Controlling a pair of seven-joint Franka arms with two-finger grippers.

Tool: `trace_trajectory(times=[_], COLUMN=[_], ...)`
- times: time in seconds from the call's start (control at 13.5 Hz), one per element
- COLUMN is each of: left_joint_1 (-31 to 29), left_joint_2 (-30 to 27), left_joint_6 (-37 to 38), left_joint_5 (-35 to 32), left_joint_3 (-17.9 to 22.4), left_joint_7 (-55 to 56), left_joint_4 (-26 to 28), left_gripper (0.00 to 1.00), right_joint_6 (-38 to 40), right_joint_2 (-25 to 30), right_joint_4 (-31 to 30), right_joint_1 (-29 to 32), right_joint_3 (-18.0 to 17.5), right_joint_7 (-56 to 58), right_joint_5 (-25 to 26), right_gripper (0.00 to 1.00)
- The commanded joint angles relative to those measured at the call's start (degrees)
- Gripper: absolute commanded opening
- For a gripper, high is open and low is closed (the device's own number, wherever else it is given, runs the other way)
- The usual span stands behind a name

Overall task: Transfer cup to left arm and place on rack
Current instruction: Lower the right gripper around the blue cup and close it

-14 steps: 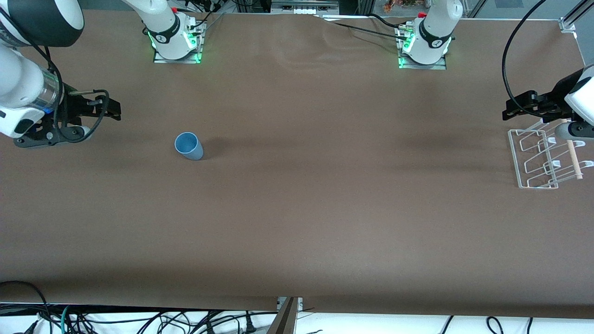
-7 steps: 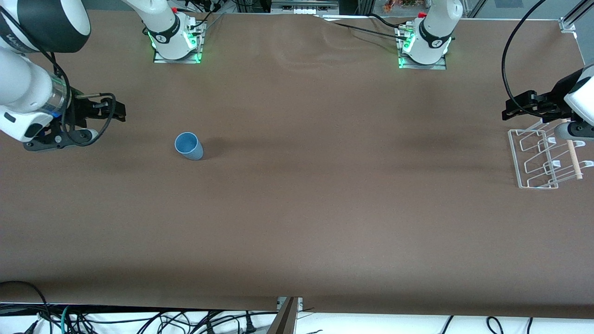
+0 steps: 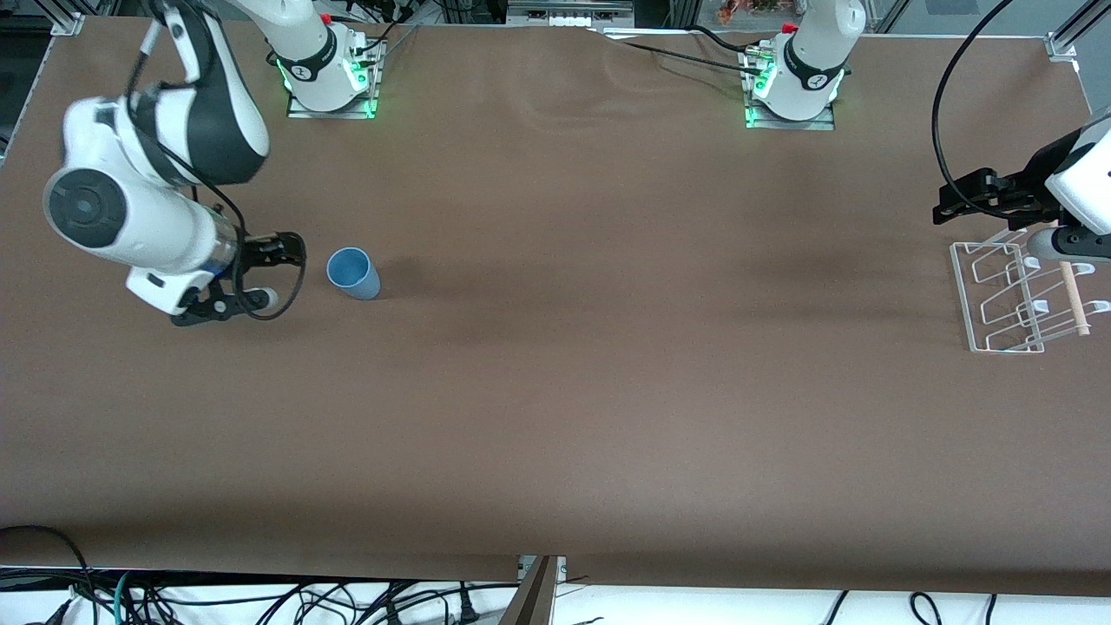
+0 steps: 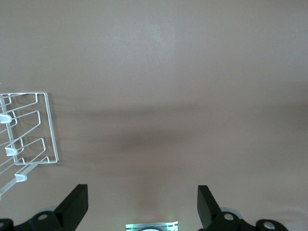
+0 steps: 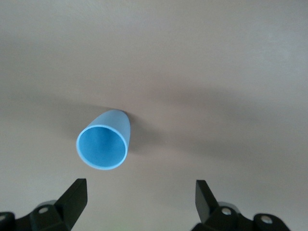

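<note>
The light-blue cup (image 3: 353, 273) stands upright on the brown table, toward the right arm's end. My right gripper (image 3: 292, 257) is still high over the table, open and empty, apart from the cup. In the right wrist view the cup (image 5: 103, 144) lies just ahead of the open right gripper (image 5: 139, 202), off toward one finger. The white wire rack (image 3: 1011, 299) with its pale wooden rod (image 3: 1074, 295) stands at the left arm's end. My left gripper (image 3: 949, 201) waits open and empty over the table beside the rack. The rack's corner (image 4: 30, 130) shows in the left wrist view, ahead of the open left gripper (image 4: 143, 204).
The two arm bases (image 3: 330, 78) (image 3: 792, 82) with green lights stand along the table edge farthest from the front camera. A black cable (image 3: 955, 95) loops above the left gripper. Cables (image 3: 260, 599) hang below the table's near edge.
My right arm has swung in from the table's end and brought its open gripper down toward the cup. The cup, the rack and the left arm have stayed put.
</note>
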State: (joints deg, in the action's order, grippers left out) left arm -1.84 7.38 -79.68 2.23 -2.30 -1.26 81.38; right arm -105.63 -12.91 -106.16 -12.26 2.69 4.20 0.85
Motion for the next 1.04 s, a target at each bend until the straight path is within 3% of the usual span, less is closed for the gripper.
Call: trace_trajectory(times=[0.0,0.96], left_joint_1=[0.52,2.27], left_joint_2=[0.97,0.79], left_joint_6=[1.37,1.37], left_joint_5=[-1.09,-1.27], left_joint_3=[0.01,0.1], left_joint_7=[0.47,0.47], left_joint_4=[-2.1,-1.84], left_gripper=[1.0,1.0], right_joint_6=[-5.88,-15.64], right_joint_2=[0.35,-4.58], right_joint_4=[-5.1,-11.24], right_joint_1=[-0.13,-2.24], right_joint_3=[0.03,-0.05], right_joint_7=[-0.77,-2.79], right_joint_5=[-0.68,-1.91], right_gripper=[0.99,0.94])
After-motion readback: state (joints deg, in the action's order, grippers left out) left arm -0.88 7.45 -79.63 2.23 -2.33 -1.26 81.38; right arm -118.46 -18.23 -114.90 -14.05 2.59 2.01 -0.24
